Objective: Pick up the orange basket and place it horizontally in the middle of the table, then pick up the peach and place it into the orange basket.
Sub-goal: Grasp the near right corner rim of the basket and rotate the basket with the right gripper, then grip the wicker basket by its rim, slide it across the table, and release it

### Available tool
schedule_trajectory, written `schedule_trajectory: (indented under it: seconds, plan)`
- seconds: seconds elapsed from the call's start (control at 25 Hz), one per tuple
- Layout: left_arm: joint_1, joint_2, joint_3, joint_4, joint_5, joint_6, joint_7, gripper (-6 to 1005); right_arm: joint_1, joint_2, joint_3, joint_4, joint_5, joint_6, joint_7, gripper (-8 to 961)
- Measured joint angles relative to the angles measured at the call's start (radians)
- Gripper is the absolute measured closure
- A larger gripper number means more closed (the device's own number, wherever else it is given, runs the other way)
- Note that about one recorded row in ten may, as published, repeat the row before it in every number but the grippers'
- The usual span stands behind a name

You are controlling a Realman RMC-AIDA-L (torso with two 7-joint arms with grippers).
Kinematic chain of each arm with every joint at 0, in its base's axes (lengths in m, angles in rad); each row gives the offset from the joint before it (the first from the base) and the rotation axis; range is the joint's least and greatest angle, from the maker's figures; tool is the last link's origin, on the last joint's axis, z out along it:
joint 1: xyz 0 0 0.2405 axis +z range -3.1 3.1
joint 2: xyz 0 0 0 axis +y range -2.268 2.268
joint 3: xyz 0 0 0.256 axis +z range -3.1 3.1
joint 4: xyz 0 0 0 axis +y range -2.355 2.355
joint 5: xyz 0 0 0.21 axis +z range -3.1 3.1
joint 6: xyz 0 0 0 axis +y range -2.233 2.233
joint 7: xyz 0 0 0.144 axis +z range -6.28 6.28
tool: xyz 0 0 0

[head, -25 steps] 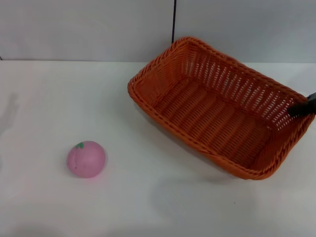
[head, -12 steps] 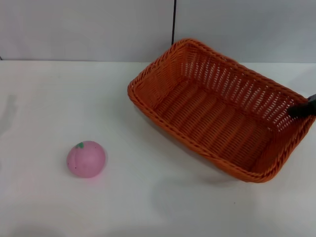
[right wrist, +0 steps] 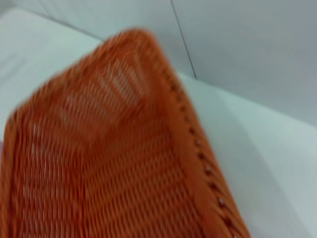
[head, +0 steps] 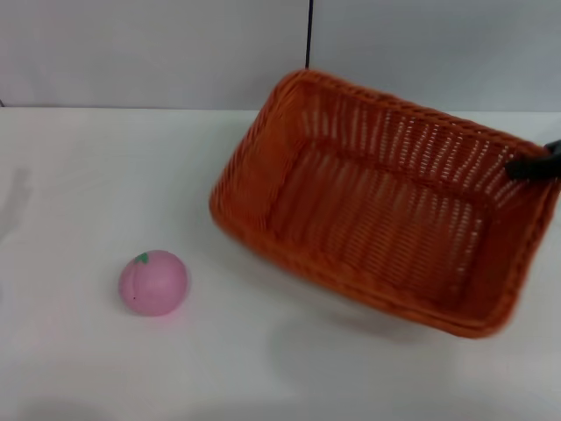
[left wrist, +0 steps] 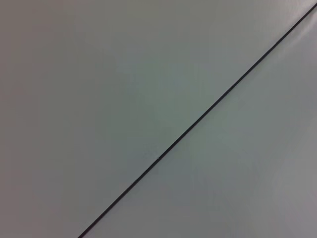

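The orange basket (head: 377, 219) is over the right half of the white table (head: 88, 175), tilted and blurred by motion, with its open top facing me. My right gripper (head: 530, 165) shows as a dark finger at the basket's far right rim, gripping it. The right wrist view looks along the basket's (right wrist: 99, 163) inside and braided rim. The pink peach (head: 153, 281) rests on the table at the front left, well apart from the basket. My left gripper is out of view; its wrist view shows only the wall.
A pale grey wall with a dark vertical seam (head: 308, 35) stands behind the table. Bare tabletop (right wrist: 267, 163) lies beside the basket's far side. White table surface stretches between the peach and the basket.
The basket has swung and tipped: its left end moved left and its far corner rose, held at the right rim. The peach has stayed put.
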Motion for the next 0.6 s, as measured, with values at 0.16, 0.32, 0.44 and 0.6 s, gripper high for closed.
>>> schedule_trajectory:
  seconds: [0.16,0.32,0.44,0.6]
  plan:
    - [-0.001,0.0,0.0,-0.002,0.0,0.001,0.0,169,-0.034,-0.006,0.048,-0.073,0.067,-0.051,-0.027,778]
    - [-0.004,0.0,0.0,-0.002,0.0,0.003,0.0,169,-0.047,-0.012,0.136,-0.135,0.101,-0.118,-0.076,780]
    - [-0.006,0.0,0.0,-0.003,0.0,0.004,0.0,169,-0.053,-0.022,0.191,-0.167,0.144,-0.158,-0.122,779]
    - [-0.01,0.0,0.0,-0.002,0.0,0.005,0.0,169,-0.05,-0.037,0.22,-0.174,0.188,-0.169,-0.179,779]
